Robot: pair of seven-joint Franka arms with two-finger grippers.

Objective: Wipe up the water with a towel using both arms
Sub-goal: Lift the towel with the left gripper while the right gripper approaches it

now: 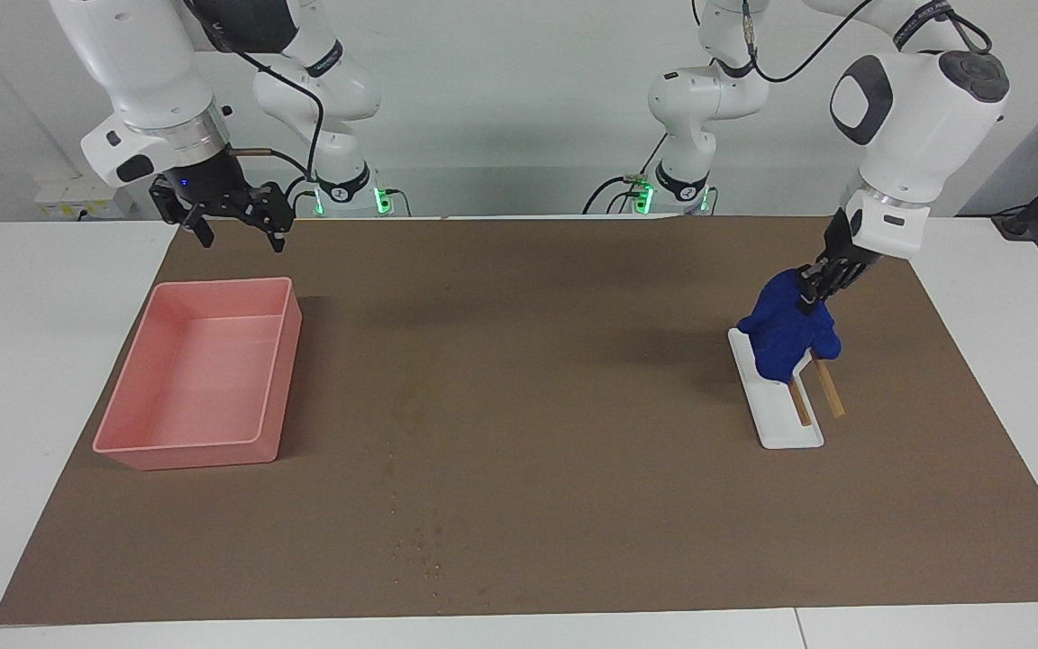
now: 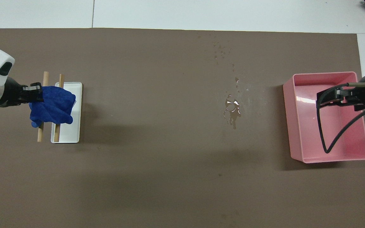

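**Towel gripped over the rack, spill untouched at mid-table**

The towel (image 1: 787,332) is held by the left gripper (image 1: 818,284) at its upper edge, the fingers closed on a bunched fold, at the left arm's end of the table. The cloth hangs in loose folds over the white tray (image 1: 776,404) and its two wooden sticks (image 1: 814,389); whether its lower folds rest on the sticks cannot be told.

The cloth is judged light, soft and limp. It will sag and swing when carried, and a pinch on one fold can be expected to let the rest trail. It is not fragile and is unlikely to slip from a firm pinch, though it will grow heavier once wet. A hold near one edge, as seen, leaves the most fabric free to be pressed flat on the surface.

The water (image 2: 232,109) lies as a small puddle with scattered drops on the brown mat (image 1: 573,505), between the tray and the pink bin (image 1: 204,379), nearer the bin.

The right gripper (image 1: 235,214) waits above the bin, its fingers spread and holding nothing.
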